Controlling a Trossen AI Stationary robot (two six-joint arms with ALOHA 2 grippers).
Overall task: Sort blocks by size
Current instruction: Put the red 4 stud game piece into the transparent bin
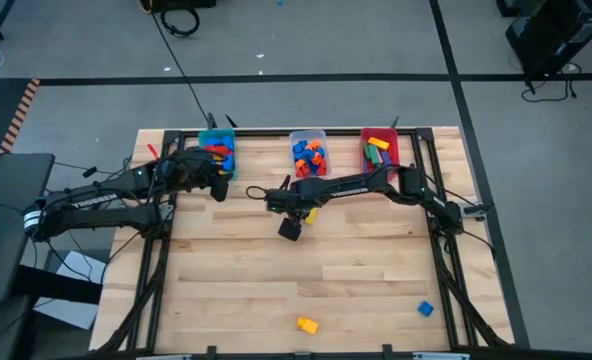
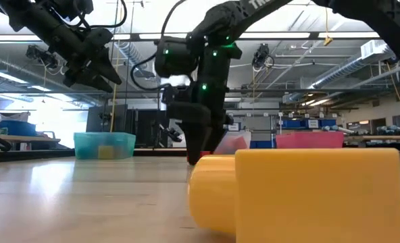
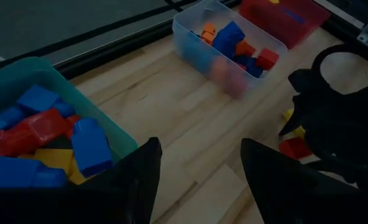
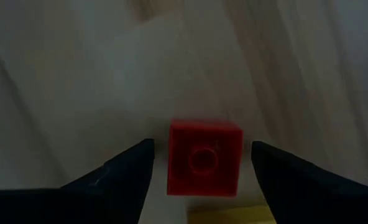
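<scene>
A red block lies studs-up on the wood, with a yellow block right beside it. My right gripper points down over the red block, open, one finger on each side and a gap to both. In the high view it is at the table's middle, in front of the clear bin. My left gripper is open and holds nothing, hovering by the teal bin, which contains blue, red and yellow blocks. Loose on the near part of the table lie an orange-yellow block and a blue block.
Three bins stand in a row along the far edge: teal, clear, and red, each with blocks in it. The low view has a big yellow block close to the camera. Bare wood stretches across the table's near half.
</scene>
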